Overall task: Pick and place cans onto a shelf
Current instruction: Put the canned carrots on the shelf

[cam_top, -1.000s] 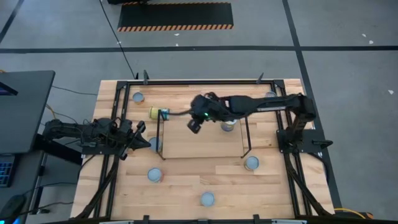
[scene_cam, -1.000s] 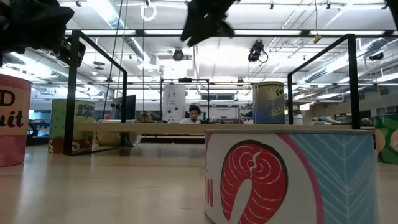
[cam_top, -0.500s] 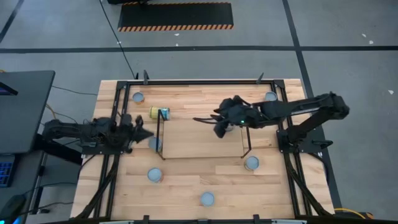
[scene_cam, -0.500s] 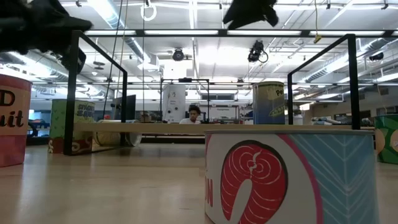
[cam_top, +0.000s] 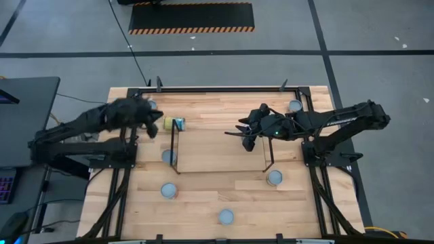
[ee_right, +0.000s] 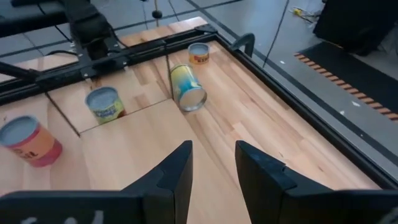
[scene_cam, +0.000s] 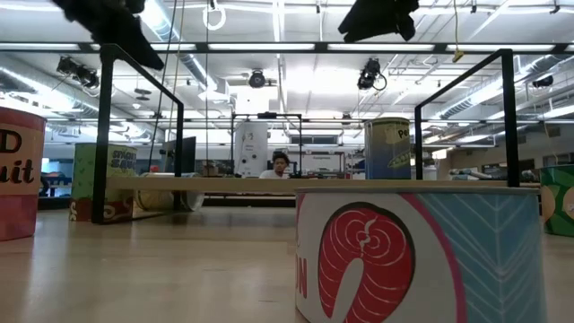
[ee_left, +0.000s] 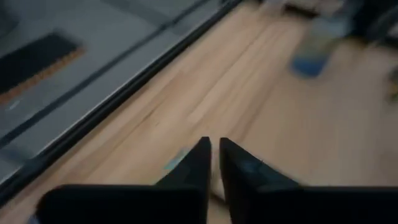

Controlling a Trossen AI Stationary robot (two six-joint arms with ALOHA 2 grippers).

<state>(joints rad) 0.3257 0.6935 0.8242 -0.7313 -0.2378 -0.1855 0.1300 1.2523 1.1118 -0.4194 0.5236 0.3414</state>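
Note:
The shelf (cam_top: 217, 150) is a light-wood board with black wire frames at its ends, in the table's middle. One blue-yellow can (scene_cam: 387, 148) stands upright on the shelf. A yellow-teal can (cam_top: 173, 123) lies on its side on the table by the shelf's far left corner; it also shows in the right wrist view (ee_right: 186, 87). My left gripper (cam_top: 149, 116) is shut and empty, in the air just left of that can. My right gripper (ee_right: 212, 163) is open and empty, above the shelf's right part (cam_top: 243, 131).
Other cans stand on the table: far left (ee_right: 199, 53), far right (cam_top: 295, 105), beside the shelf's left frame (cam_top: 168, 156), off its near right corner (cam_top: 274, 177), and two near the front (cam_top: 168, 190) (cam_top: 226, 217). A black frame (cam_top: 217, 88) rims the table.
My left gripper has risen from beside the shelf's left frame and gone toward the table's far edge, ending next to the lying yellow-teal can. My right gripper has gone toward the table's right edge, from over the shelf's left part to over its right part.

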